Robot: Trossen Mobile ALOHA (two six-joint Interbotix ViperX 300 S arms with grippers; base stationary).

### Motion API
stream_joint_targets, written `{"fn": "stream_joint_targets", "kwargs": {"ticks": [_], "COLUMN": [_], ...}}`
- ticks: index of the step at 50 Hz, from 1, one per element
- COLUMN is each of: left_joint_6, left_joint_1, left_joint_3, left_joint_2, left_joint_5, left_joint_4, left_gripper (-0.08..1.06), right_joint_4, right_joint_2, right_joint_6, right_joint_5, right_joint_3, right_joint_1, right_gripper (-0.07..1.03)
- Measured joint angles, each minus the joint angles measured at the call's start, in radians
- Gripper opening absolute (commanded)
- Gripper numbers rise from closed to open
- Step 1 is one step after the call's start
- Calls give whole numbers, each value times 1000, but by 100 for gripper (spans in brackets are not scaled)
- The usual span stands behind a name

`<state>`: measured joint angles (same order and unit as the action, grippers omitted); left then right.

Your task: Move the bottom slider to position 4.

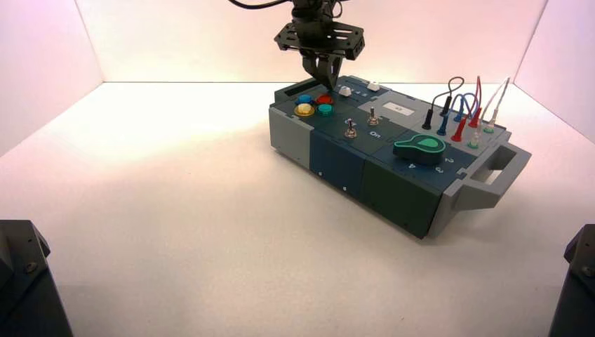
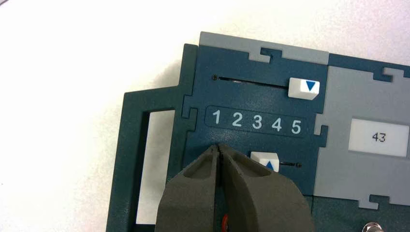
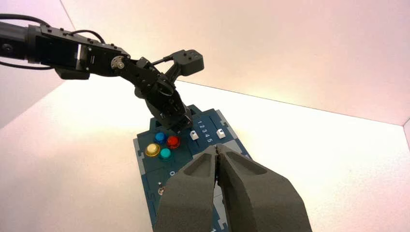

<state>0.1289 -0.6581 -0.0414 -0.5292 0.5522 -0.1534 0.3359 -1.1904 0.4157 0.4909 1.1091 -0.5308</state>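
Left gripper (image 2: 218, 146), jaws closed and empty, hovers at lower centre, just beside the bottom slider (image 2: 265, 160) under digit 3; second slider cap (image 2: 303, 88) by 5. Right gripper (image 3: 218, 150) closed, parked.

My left jaws sit closed just beside the bottom slider (image 2: 265, 161); the digit row (image 2: 256, 122) lies beyond them.
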Motion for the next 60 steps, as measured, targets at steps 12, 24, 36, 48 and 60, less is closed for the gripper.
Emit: {"fn": "stream_joint_targets", "kwargs": {"ticks": [12, 24, 36, 48, 60], "left_joint_6": [0, 0, 0, 0, 0], "left_joint_1": [0, -2, -14, -28, -29], "left_joint_3": [12, 11, 12, 14, 12], "left_joint_2": [0, 0, -5, -6, -6], "left_joint_5": [12, 20, 26, 29, 37], "left_joint_4": [-2, -2, -3, -3, -6], "left_gripper": [-3, -3, -3, -3, -3], "right_joint_4": [0, 0, 0, 0, 0], "right_joint_2": [0, -2, -2, -2, -2], "right_joint_6": [0, 0, 0, 0, 0], "right_joint_5": [0, 0, 0, 0, 0], "right_joint_3": [0, 0, 0, 0, 0], "right_joint_1": [0, 0, 0, 0, 0], "right_gripper": [-2, -2, -2, -2, -2]}}
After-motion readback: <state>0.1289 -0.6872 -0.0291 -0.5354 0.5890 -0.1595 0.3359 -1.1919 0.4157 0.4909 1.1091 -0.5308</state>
